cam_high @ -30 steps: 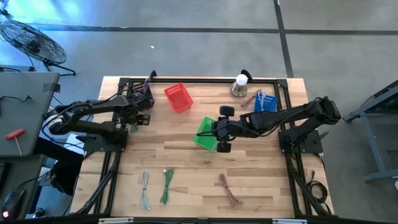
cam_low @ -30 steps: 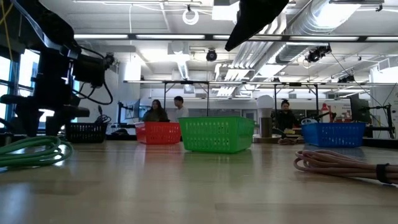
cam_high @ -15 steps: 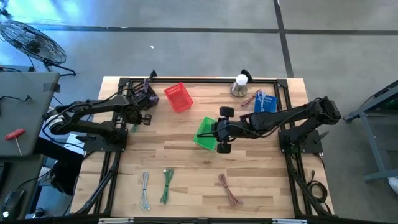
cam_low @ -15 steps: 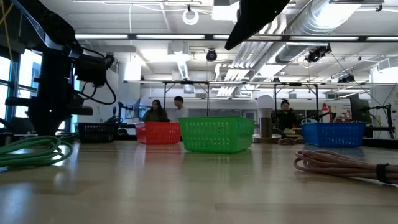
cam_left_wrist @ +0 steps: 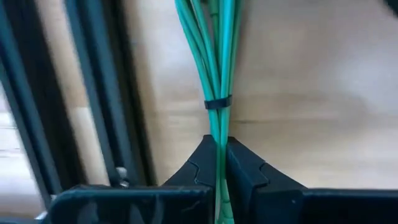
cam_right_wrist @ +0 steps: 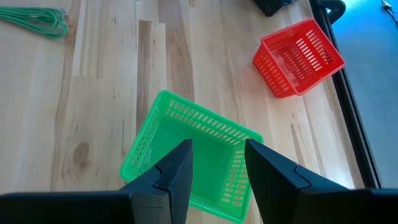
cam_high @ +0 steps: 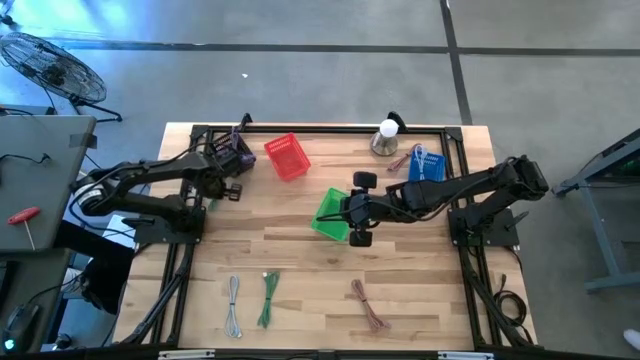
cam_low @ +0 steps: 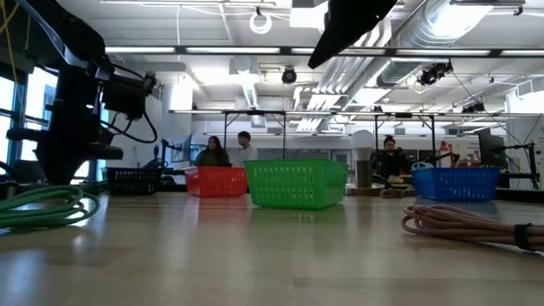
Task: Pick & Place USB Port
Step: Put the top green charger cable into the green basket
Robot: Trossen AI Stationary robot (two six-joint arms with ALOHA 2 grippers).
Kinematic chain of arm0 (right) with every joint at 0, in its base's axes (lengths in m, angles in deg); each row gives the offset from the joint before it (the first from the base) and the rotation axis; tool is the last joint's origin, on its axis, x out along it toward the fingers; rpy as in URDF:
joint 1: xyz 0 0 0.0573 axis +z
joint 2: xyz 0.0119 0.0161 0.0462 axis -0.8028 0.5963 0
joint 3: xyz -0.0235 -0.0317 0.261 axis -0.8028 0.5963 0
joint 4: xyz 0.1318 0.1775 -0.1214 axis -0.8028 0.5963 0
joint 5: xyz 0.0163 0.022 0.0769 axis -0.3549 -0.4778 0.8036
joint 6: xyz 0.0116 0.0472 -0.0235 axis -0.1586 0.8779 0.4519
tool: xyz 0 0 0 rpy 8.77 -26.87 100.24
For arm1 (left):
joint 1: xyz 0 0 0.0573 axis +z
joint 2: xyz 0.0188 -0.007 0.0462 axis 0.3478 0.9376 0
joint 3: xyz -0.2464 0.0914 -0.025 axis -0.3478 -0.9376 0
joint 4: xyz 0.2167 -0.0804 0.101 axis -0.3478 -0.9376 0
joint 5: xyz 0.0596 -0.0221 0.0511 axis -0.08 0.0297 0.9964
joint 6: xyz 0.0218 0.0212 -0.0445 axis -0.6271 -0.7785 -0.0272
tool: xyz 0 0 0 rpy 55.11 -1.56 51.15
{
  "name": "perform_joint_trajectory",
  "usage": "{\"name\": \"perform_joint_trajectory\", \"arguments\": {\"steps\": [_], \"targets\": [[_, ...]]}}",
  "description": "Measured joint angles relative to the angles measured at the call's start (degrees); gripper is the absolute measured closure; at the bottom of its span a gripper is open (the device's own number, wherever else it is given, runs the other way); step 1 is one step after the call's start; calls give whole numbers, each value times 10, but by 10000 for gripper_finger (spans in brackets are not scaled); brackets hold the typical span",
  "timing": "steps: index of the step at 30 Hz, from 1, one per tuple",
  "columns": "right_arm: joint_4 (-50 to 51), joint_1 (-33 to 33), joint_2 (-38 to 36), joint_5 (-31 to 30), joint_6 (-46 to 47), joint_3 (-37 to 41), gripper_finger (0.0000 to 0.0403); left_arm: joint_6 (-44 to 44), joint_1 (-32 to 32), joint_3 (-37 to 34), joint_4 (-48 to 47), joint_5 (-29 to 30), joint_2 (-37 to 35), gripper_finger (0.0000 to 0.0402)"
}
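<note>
A green USB cable bundle (cam_left_wrist: 216, 68), tied with a black band (cam_left_wrist: 217, 102), lies on the wood at the table's left side (cam_high: 212, 206), beside the black frame rail. My left gripper (cam_left_wrist: 218, 152) points down over it (cam_high: 214, 198) and is shut on it. My right gripper (cam_right_wrist: 217, 174) hangs open above the green basket (cam_right_wrist: 186, 155) at the table's middle (cam_high: 330, 213), touching nothing. In the low view the left arm (cam_low: 76, 110) stands at the left. My left gripper pinches the bundle's green strands (cam_left_wrist: 217, 127) between its two fingers, just short of the black band. The fingers come from above, pointing steeply down, with the strands running out through the gap between them. The bundle lies on the table.
A red basket (cam_high: 287, 157), a black basket (cam_high: 232, 152) and a blue basket (cam_high: 426, 165) stand along the far side, with a silver and white object (cam_high: 385, 140). Near the front edge lie a white cable (cam_high: 233, 305), a green cable (cam_high: 268, 298) and a pink cable (cam_high: 370, 305).
My left gripper has shut on the green cable bundle while staying in place over it. The bundle still lies on the table.
</note>
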Motion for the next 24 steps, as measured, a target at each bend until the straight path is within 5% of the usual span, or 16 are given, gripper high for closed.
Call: {"name": "perform_joint_trajectory", "arguments": {"steps": [13, 24], "targets": [[5, 0, 0, 7, 0, 0, 265, 42, -132, 13, -48, -76, -18, 394], [-29, 1, 0, 58, -4, 0, 265, 54, -277, 128, -55, -70, -64, 396]]}}
